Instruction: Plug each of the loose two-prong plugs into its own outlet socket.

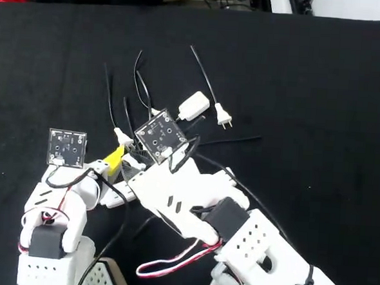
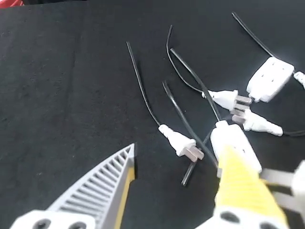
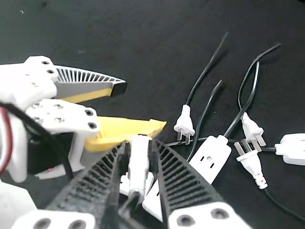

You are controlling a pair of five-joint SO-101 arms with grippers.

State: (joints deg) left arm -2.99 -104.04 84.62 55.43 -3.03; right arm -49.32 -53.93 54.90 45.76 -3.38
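Near the middle of the black cloth-covered table [image 1: 322,92], a white moulded plastic plug [image 3: 140,164] is clamped between the black ribbed fingers of the right gripper [image 3: 139,145]. It is held just beside a white oblong plastic outlet socket [image 3: 212,160], whose paired slots are turned upward. The left gripper [image 2: 178,148] is spread wide with nothing held. Its yellow finger [image 2: 238,186] is set at the near end of that socket, though contact cannot be confirmed, and its grey ribbed finger [image 2: 105,191] stands well apart. The step in hand is judged to be the seating of this plug. Its prongs point toward the yellow finger, and alignment with one slot pair would be needed, then a straight push. The smooth, light socket would probably slide on the cloth unless braced. A loose white two-prong plug [image 2: 181,143], with flat metal prongs and a thin black cord, lies just beside the socket. Two more plugs [image 2: 224,98] [image 2: 257,123] are seen farther off, close to a second white outlet socket [image 2: 269,78].
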